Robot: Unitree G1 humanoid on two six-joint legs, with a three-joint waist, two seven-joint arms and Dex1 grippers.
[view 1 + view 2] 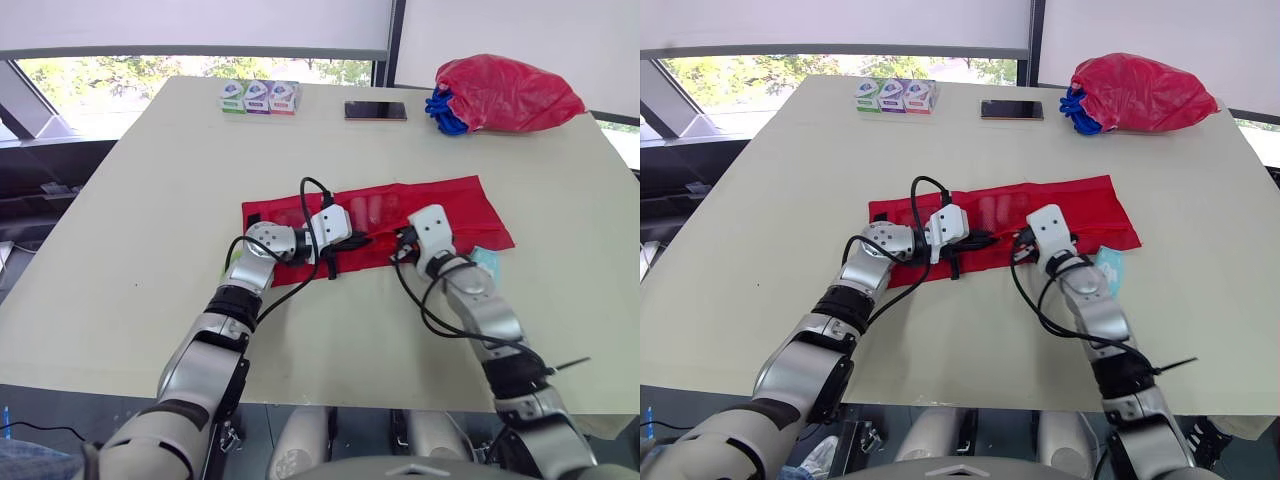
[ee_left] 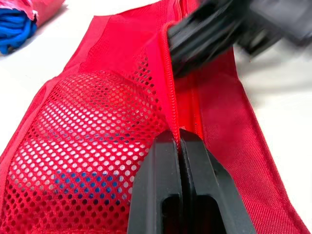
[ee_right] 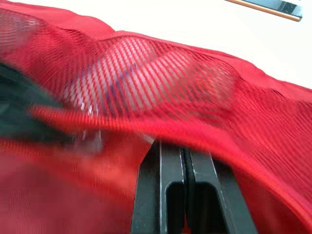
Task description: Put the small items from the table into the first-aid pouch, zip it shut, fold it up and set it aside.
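Two grippers are seen meeting over a red first-aid pouch (image 1: 455, 212) near the middle of a pale table (image 1: 150, 230). At the far edge, three small boxes (image 1: 259, 97) are lined up in a row, and a phone (image 1: 376, 110) is laid flat beside them. At the far right corner a red plastic bag (image 1: 515, 92) is slumped, with a blue bundle (image 1: 446, 112) poking out of its mouth. A teal packet (image 1: 487, 262) is set just beside the pouch's near right corner, close against the right forearm. Black cables (image 1: 312, 192) from the left wrist are looped over the left part of the pouch, and both wrists cover its near edge.

Wide bare tabletop is left to the left of the pouch, behind it up to the boxes, and in front of it toward the near table edge. To the right, open surface is kept up to the table's right edge.

The pouch is laid flat with its long axis running left to right, its right end angled slightly away. Its mesh pocket (image 2: 87, 136) is bulged over items inside, and the zipper (image 2: 169, 83) runs along the long axis.

The left gripper (image 1: 362, 240) is pointed rightward, its fingers pressed together on the pouch's zipper edge. The right gripper (image 1: 403, 243) is pointed leftward, its fingers likewise pinched on a fold of the red fabric.
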